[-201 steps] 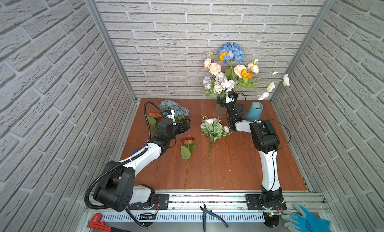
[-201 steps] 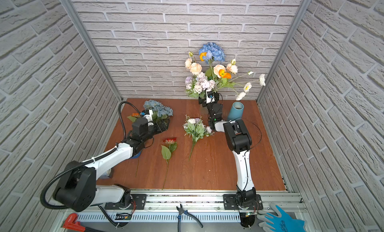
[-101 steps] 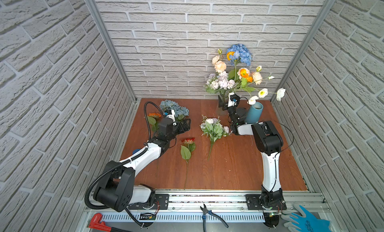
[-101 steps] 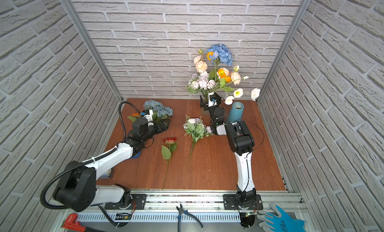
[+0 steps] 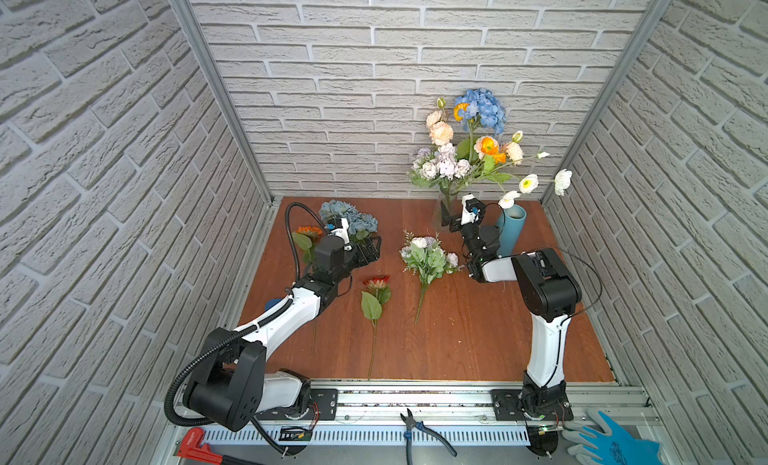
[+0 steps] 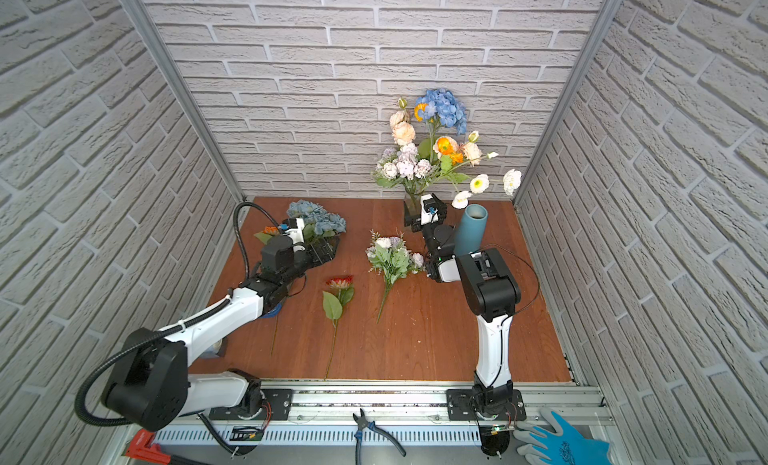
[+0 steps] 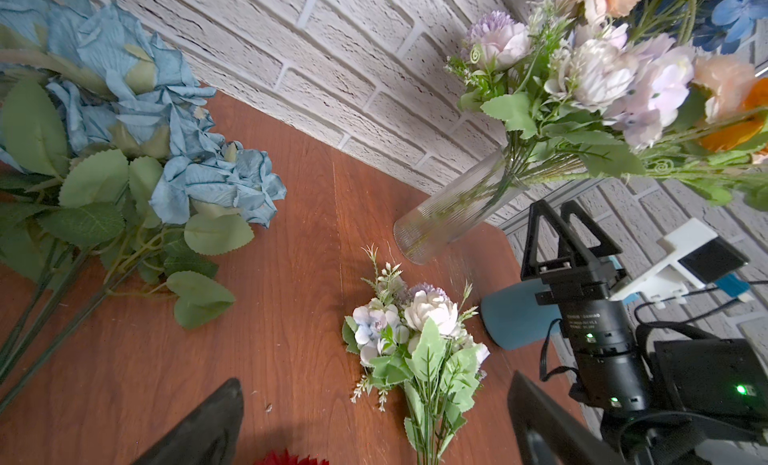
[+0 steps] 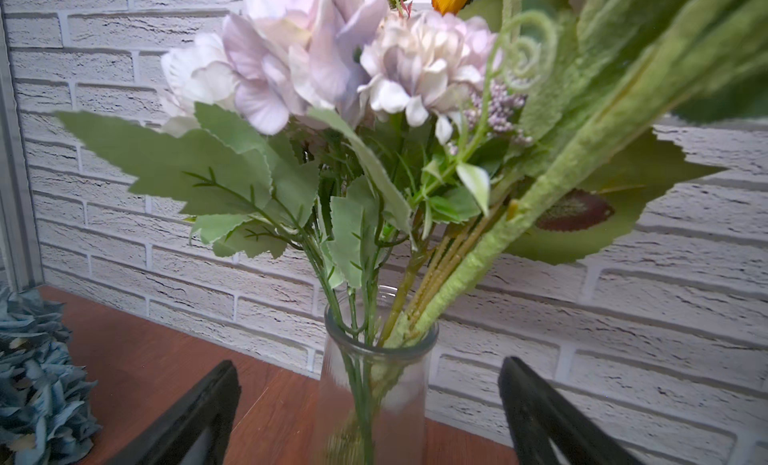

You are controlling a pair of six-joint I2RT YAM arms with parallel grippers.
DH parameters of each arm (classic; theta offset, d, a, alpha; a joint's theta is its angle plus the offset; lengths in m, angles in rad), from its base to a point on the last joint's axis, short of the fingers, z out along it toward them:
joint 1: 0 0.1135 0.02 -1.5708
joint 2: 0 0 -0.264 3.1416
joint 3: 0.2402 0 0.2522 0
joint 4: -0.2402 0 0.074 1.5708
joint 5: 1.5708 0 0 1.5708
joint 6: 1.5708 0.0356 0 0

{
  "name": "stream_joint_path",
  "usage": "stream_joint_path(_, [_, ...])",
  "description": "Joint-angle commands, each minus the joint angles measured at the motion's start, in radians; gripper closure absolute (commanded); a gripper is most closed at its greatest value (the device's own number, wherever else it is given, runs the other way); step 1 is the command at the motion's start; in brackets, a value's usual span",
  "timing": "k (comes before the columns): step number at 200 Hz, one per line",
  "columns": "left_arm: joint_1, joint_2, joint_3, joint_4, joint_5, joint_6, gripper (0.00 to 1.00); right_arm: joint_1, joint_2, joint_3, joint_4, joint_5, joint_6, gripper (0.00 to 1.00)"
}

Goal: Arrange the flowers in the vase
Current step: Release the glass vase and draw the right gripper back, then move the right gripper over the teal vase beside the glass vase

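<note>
A clear ribbed glass vase point(image 5: 445, 211) point(image 6: 410, 205) stands at the back of the wooden table. It holds a tall bouquet of flowers point(image 5: 469, 151) that leans right. My right gripper point(image 5: 452, 221) point(image 8: 370, 365) is open just in front of the vase point(image 8: 374, 384); its jaws stand apart on either side without touching the glass. On the table lie a blue hydrangea point(image 5: 349, 217), an orange daisy point(image 5: 309, 232), a red daisy point(image 5: 376, 282) and a lilac-white bunch point(image 5: 428, 255) point(image 7: 415, 334). My left gripper point(image 5: 370, 251) point(image 7: 374, 379) is open and empty beside the hydrangea.
A teal cylinder vase point(image 5: 513, 230) point(image 6: 471, 230) stands right behind my right wrist. Brick walls close in the back and both sides. Pliers point(image 5: 419, 431), a blue glove point(image 5: 611, 442) and a red tool point(image 5: 193, 442) lie on the front rail.
The bouquet in the vase has swung to the right and its white flowers hang lower. My right gripper has moved back toward the front of the table. The left arm has not moved.
</note>
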Motion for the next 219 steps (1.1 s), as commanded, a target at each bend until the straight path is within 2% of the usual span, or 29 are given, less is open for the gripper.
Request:
stream_joint_path(1, [-0.005,-0.032,-0.009,0.047,0.002,0.003,0.02,0.009,-0.093,-0.064,0.057,0.008,0.014,0.02])
stream_joint_path(52, [-0.008,-0.022,0.006,0.072,0.009,0.025,0.02,0.035,-0.282,-0.31,0.046,0.029,0.063,0.02])
stream_joint_path(79, [-0.017,0.013,0.028,0.113,0.029,0.026,0.02,0.056,-0.434,-0.419,-0.092,0.044,0.091,0.02])
stream_joint_path(110, [-0.04,0.047,0.051,0.149,0.035,0.026,0.02,0.065,-0.674,-0.49,-0.404,0.107,0.131,0.02])
stream_joint_path(129, [-0.052,0.059,0.059,0.157,0.035,0.027,0.02,0.065,-0.829,-0.431,-0.783,0.154,0.173,0.01])
stream_joint_path(142, [-0.056,0.064,0.064,0.157,0.037,0.029,0.02,0.063,-0.909,-0.335,-1.131,0.19,0.184,0.0])
stream_joint_path(157, [-0.059,0.068,0.067,0.157,0.038,0.031,0.02,0.058,-0.962,-0.262,-1.361,0.25,0.201,0.0])
stream_joint_path(189, [-0.062,0.084,0.074,0.166,0.052,0.029,0.02,0.026,-1.05,-0.234,-1.543,0.32,0.205,0.0])
stream_joint_path(219, [-0.063,0.094,0.077,0.178,0.061,0.022,0.02,-0.065,-1.072,-0.192,-1.649,0.337,0.21,0.0])
